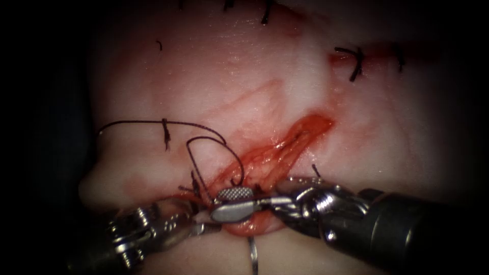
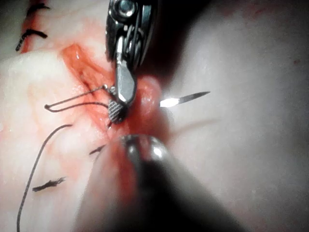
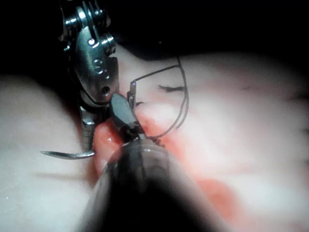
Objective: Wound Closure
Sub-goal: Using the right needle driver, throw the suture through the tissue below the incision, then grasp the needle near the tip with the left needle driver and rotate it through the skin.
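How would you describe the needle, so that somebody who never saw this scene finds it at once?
Start at the open red cut in the tissue and follow it down to its near end, where both tools meet. Just below, a thin curved needle sticks out of the tissue. Unlike the dark, limp thread nearby, it is bright metal and pointed.

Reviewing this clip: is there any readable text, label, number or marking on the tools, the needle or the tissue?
None: no words, numbers or signs can be read.
Right tool: only a cross-hatched grip pattern on its jaw.
Left tool: bare metal.
Needle, thread, tissue: unmarked.
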